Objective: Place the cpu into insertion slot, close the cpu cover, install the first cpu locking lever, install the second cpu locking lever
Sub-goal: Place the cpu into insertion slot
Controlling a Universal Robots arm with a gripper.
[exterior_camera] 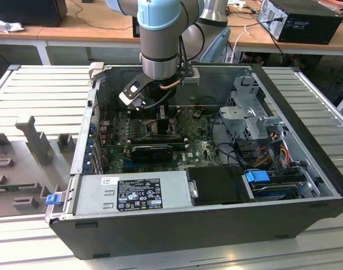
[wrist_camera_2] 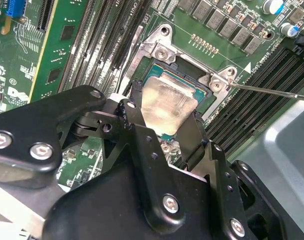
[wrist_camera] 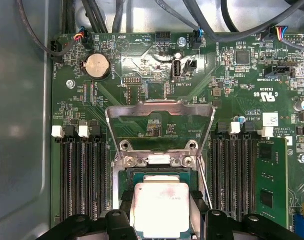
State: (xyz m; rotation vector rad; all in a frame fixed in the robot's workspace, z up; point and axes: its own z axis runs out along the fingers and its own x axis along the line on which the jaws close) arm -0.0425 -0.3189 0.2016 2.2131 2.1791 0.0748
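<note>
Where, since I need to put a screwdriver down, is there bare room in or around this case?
Free: the ribbed table on the exterior view's right of the case, and on its left between the grey fixtures and the table's far edge. Crowded: the motherboard, where the tool grips the cpu, and the cabled drive bay.

The cpu [wrist_camera: 159, 212] has a silver-beige face with a teal-green rim, and the gripper [wrist_camera_2: 167, 120] is black. The cpu cover [wrist_camera: 129, 108] is silver, the motherboard [wrist_camera: 142, 65] green with black slots [wrist_camera: 82, 175].

Bright, even light; soft glare on the cpu [wrist_camera_2: 164, 107], few hard shadows
</note>
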